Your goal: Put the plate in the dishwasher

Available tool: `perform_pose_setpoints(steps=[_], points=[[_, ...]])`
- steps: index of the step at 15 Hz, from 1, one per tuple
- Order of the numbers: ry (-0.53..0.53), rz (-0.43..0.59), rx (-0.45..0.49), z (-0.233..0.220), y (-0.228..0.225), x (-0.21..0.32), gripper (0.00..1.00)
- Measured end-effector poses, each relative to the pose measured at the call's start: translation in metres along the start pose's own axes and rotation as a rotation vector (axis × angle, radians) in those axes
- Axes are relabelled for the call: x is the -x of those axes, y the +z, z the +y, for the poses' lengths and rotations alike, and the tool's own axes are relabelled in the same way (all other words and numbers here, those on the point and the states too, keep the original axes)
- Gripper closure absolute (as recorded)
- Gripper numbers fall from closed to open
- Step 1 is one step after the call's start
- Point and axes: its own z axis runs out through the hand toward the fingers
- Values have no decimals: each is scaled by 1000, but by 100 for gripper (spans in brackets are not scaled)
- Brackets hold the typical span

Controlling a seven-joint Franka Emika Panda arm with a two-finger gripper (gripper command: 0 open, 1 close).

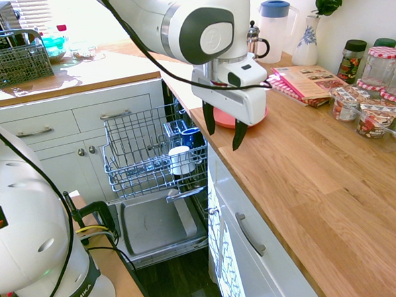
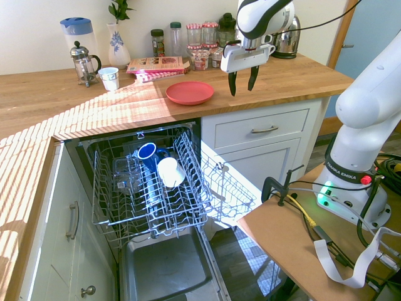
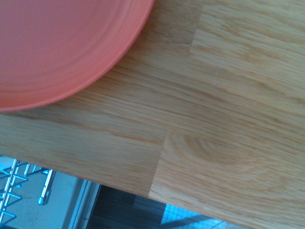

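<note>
Hovering above the worktop, plate not yet picked up

Nothing is done so far: my gripper (image 2: 242, 80) hangs spread wide and empty, just beside the plate (image 2: 189, 92). That round, shallow, matte coral plate lies flat on the grained wooden worktop (image 2: 294, 78). The dishwasher (image 2: 147, 188), its grey wire rack pulled out, waits below.

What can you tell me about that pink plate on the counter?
The plate is round, shallow and coral red, plain and matte, with faint concentric rings in the wrist view. It lies flat and empty on the wooden worktop, near the edge above the open dishwasher. Nothing touches it; the open claw hangs beside it.
</note>
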Motion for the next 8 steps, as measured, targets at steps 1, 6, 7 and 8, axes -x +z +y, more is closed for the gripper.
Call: perform_pose_setpoints(steps=[1,6,7,8], points=[[0,-2,1,0,1,0,0],[8,-7,-64,-15,-17,-22,0],[8,-13,-89,-21,-17,-33,0],[4,-23,-120,-27,-12,-47,0]])
